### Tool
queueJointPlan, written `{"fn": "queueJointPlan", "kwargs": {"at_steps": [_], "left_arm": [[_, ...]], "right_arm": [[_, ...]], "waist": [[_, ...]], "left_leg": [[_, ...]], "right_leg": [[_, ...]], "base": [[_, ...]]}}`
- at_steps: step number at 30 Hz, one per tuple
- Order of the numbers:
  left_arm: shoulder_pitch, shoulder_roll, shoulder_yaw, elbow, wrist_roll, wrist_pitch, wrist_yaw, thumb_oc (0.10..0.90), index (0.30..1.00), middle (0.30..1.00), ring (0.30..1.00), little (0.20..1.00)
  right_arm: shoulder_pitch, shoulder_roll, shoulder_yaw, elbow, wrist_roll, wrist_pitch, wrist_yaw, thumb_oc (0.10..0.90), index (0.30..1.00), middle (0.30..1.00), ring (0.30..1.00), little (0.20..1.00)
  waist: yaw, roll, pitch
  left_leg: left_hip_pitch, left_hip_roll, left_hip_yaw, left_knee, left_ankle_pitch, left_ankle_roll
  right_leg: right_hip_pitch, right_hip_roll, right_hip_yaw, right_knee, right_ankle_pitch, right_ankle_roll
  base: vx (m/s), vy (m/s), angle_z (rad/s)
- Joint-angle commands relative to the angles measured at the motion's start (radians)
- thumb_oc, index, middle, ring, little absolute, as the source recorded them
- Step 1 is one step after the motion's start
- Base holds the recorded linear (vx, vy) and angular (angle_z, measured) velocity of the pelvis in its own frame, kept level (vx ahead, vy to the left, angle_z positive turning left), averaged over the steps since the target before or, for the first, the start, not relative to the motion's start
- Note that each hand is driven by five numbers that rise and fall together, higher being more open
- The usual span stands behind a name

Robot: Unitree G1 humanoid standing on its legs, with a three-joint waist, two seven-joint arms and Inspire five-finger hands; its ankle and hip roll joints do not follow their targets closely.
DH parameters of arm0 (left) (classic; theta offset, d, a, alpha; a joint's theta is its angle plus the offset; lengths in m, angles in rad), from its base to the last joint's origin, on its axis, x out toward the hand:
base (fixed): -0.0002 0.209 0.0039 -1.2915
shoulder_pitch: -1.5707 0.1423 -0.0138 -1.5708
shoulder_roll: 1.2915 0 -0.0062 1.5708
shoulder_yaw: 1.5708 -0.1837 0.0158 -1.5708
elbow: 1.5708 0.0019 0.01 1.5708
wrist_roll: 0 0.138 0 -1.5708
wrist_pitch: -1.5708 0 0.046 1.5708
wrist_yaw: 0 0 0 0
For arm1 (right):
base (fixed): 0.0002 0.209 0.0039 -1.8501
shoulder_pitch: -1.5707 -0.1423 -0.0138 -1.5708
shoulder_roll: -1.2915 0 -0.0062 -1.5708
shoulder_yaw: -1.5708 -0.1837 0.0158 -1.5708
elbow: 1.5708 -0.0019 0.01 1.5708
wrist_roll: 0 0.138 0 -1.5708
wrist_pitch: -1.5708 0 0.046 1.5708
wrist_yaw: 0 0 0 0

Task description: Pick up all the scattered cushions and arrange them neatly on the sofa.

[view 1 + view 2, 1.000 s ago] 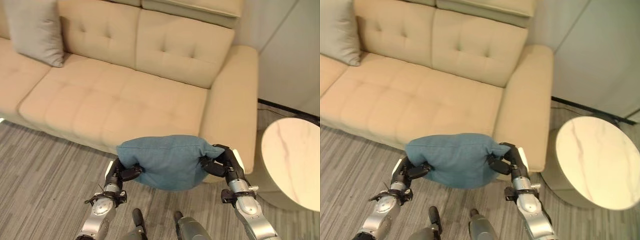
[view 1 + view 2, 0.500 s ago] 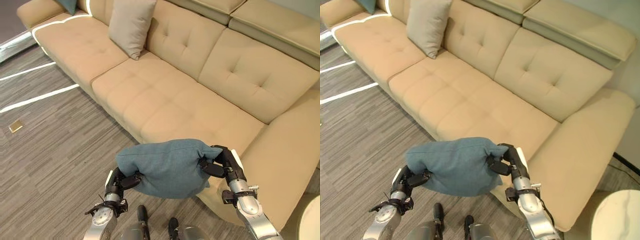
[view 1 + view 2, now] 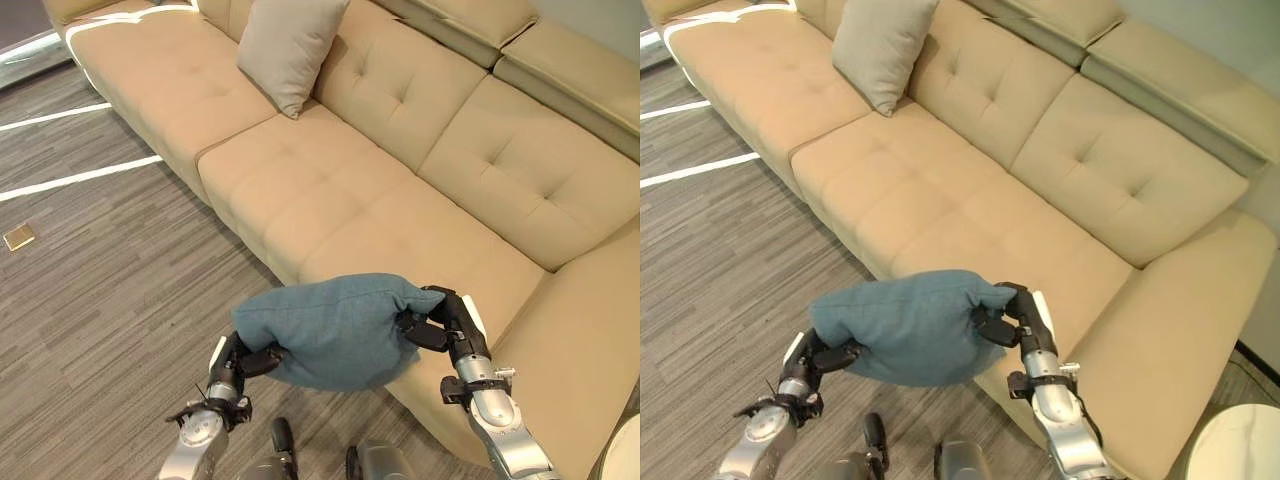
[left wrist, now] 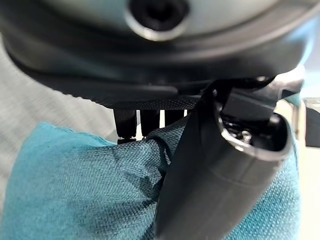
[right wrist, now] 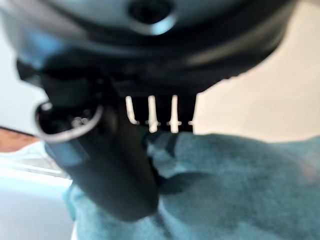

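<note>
You have the blue cushion [image 3: 335, 328] pinched at its ends by left hand [image 3: 243, 358] and right hand [image 3: 437, 325], clear of the sofa [image 3: 380, 215]; a corner could slip.

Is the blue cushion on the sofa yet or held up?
Held up: left hand and right hand grip the blue cushion before the sofa.
</note>
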Motion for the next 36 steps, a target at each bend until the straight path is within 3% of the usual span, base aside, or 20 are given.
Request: {"fn": "queueJointPlan", "kwargs": {"at_steps": [1,3,4,7,8,10,12,14,15,17,20,23,28,32,36], "left_arm": [[-0.075,-0.028,-0.014,-0.193,0.052,-0.137,-0.075,0.4,0.3,0.3,0.3,0.3],[-0.07,-0.029,-0.009,-0.196,0.049,-0.138,-0.082,0.4,0.3,0.3,0.3,0.3],[-0.07,-0.031,-0.002,-0.198,0.045,-0.137,-0.083,0.4,0.3,0.3,0.3,0.3],[-0.082,-0.04,0.011,-0.197,0.035,-0.137,-0.081,0.4,0.3,0.3,0.3,0.3],[-0.084,-0.045,0.008,-0.201,0.041,-0.138,-0.087,0.4,0.3,0.3,0.3,0.3],[-0.068,-0.07,0.0,-0.199,0.047,-0.138,-0.107,0.4,0.3,0.3,0.3,0.3],[-0.066,-0.071,-0.002,-0.197,0.048,-0.142,-0.114,0.4,0.3,0.3,0.3,0.3],[-0.054,-0.078,-0.016,-0.201,0.043,-0.136,-0.129,0.4,0.3,0.3,0.3,0.3],[-0.053,-0.081,-0.018,-0.202,0.04,-0.134,-0.134,0.4,0.3,0.3,0.3,0.3],[-0.055,-0.082,-0.023,-0.2,0.042,-0.131,-0.136,0.4,0.3,0.3,0.3,0.3],[-0.05,-0.087,-0.027,-0.193,0.039,-0.123,-0.137,0.4,0.3,0.3,0.3,0.3],[-0.032,-0.081,-0.027,-0.203,0.052,-0.118,-0.135,0.4,0.3,0.3,0.3,0.3],[-0.034,-0.073,-0.029,-0.216,0.048,-0.123,-0.114,0.4,0.3,0.3,0.3,0.3],[-0.032,-0.062,-0.041,-0.215,0.056,-0.126,-0.119,0.4,0.3,0.3,0.3,0.3],[-0.034,-0.046,-0.039,-0.214,0.052,-0.127,-0.115,0.4,0.3,0.3,0.3,0.3]], "right_arm": [[-0.094,0.021,0.0,-0.128,0.0,-0.148,0.025,0.4,0.3,0.3,0.3,0.3],[-0.09,0.02,-0.004,-0.124,0.011,-0.149,0.033,0.4,0.3,0.3,0.3,0.3],[-0.089,0.021,-0.01,-0.118,0.029,-0.151,0.041,0.4,0.3,0.3,0.3,0.3],[-0.087,0.031,-0.016,-0.108,0.048,-0.15,0.046,0.4,0.3,0.3,0.3,0.3],[-0.078,0.029,-0.027,-0.11,0.044,-0.155,0.042,0.4,0.3,0.3,0.3,0.3],[-0.034,0.019,-0.063,-0.113,0.038,-0.156,0.048,0.4,0.3,0.3,0.3,0.3],[-0.025,0.013,-0.071,-0.112,0.039,-0.16,0.047,0.4,0.3,0.3,0.3,0.3],[0.008,0.008,-0.095,-0.121,0.051,-0.161,0.054,0.4,0.3,0.3,0.3,0.3],[0.015,0.0,-0.104,-0.125,0.051,-0.161,0.056,0.4,0.3,0.3,0.3,0.3],[0.025,-0.015,-0.112,-0.131,0.048,-0.16,0.056,0.4,0.3,0.3,0.3,0.3],[0.041,-0.015,-0.121,-0.133,0.062,-0.152,0.057,0.4,0.3,0.3,0.3,0.3],[0.047,-0.011,-0.124,-0.13,0.06,-0.149,0.052,0.4,0.3,0.3,0.3,0.3],[0.03,-0.009,-0.111,-0.103,0.048,-0.146,0.026,0.4,0.3,0.3,0.3,0.3],[0.034,-0.006,-0.114,-0.1,0.042,-0.142,0.033,0.4,0.3,0.3,0.3,0.3],[0.016,0.012,-0.095,-0.104,0.041,-0.133,0.043,0.4,0.3,0.3,0.3,0.3]], "waist": [[-0.004,-0.001,-0.071],[-0.011,-0.002,-0.076],[-0.021,-0.009,-0.081],[-0.03,-0.017,-0.083],[-0.034,-0.018,-0.085],[-0.057,-0.012,-0.102],[-0.061,-0.009,-0.113],[-0.079,-0.001,-0.123],[-0.082,0.0,-0.117],[-0.086,-0.017,-0.109],[-0.07,-0.027,-0.099],[-0.047,-0.04,-0.099],[-0.008,-0.025,-0.081],[-0.017,-0.011,-0.1],[-0.024,-0.006,-0.114]], "left_leg": [[0.048,0.029,-0.021,-0.006,-0.083,-0.063],[0.067,0.018,-0.025,-0.021,-0.09,-0.064],[0.1,-0.001,-0.03,-0.037,-0.109,-0.067],[0.146,-0.023,-0.035,-0.046,-0.137,-0.076],[0.152,-0.029,-0.038,-0.035,-0.146,-0.073],[0.198,-0.048,-0.052,-0.016,-0.188,-0.074],[0.2,-0.051,-0.043,-0.004,-0.2,-0.085],[0.187,-0.034,-0.032,0.082,-0.2,-0.127],[0.167,-0.012,-0.026,0.181,-0.183,-0.153],[0.1,0.017,-0.013,0.34,-0.132,-0.196],[0.02,0.05,-0.024,0.409,-0.139,-0.182],[-0.034,0.041,-0.102,0.308,-0.173,-0.153],[-0.106,0.023,-0.372,0.067,-0.025,-0.177],[-0.062,0.038,-0.337,0.029,-0.032,-0.17],[-0.015,0.033,-0.23,-0.005,-0.044,-0.135]], "right_leg": [[0.036,0.065,0.024,-0.205,0.18,0.049],[0.026,0.083,0.018,-0.266,0.173,0.043],[0.005,0.097,-0.017,-0.394,0.196,0.044],[-0.023,0.094,-0.118,-0.498,0.246,0.057],[-0.012,0.088,-0.119,-0.502,0.249,0.061],[0.031,0.117,-0.053,-0.514,0.251,0.039],[0.049,0.106,-0.076,-0.535,0.255,0.035],[0.095,0.115,-0.076,-0.553,0.242,0.018],[0.119,0.115,-0.077,-0.559,0.235,0.009],[0.148,0.109,-0.062,-0.568,0.226,-0.016],[0.172,0.112,-0.035,-0.566,0.199,-0.034],[0.192,0.113,0.025,-0.574,0.186,-0.025],[0.23,0.168,0.179,-0.598,0.174,-0.021],[0.238,0.157,0.234,-0.606,0.175,-0.002],[0.221,0.122,0.302,-0.571,0.178,0.043]], "base": [[0.16,0.057,-0.46],[0.27,0.044,-0.26],[0.37,0.001,-0.12],[0.27,-0.033,-0.12],[0.23,-0.037,0.12],[0.31,-0.023,0.4],[0.2,-0.024,0.28],[0.22,-0.068,0.17],[0.15,-0.098,0.19],[0.1,-0.086,0.16],[0.1,-0.018,-0.21],[0.15,0.058,-0.53],[0.17,0.09,-1.03],[0.17,0.198,-0.86],[0.14,0.252,-0.9]]}}
